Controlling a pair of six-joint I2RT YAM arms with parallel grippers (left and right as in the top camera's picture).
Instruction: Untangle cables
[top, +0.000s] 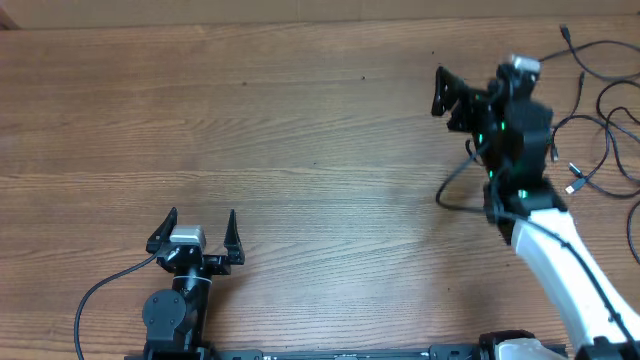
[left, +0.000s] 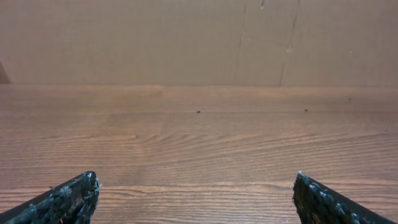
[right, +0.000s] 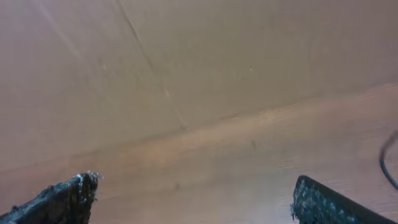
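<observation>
A: Where do the thin black flexible cables (top: 598, 117) lie?

B: At the far right edge of the brown wood-grain surface (top: 300, 120), in loose loops that cross one another. Some run out of the overhead view, so I cannot count them.

A: How do they look?

B: Slim, dark and limp, lying flat. One small silver plug (top: 574, 186) shows at an end near the right arm, and another dark plug sits at the top of the bunch.

A: And how would they handle?

B: Light and soft, I judge, with no stiffness to hold a shape. Pull one and the others will likely drag along where they cross. The sheath looks smooth, so a thin strand could slip through a loose pinch.

A: So where would you grip?

B: Just behind a plug, where the wire is free of crossings. The plug body would stop it sliding out.

A: What about the fingers?

B: The black left fingers (top: 168, 226) stand spread wide and empty, low on the left, well apart from the cables. The black right fingers (top: 440, 92) are also released, hold nothing, and point toward the far edge of the table, away from the bunch beside that arm
</observation>
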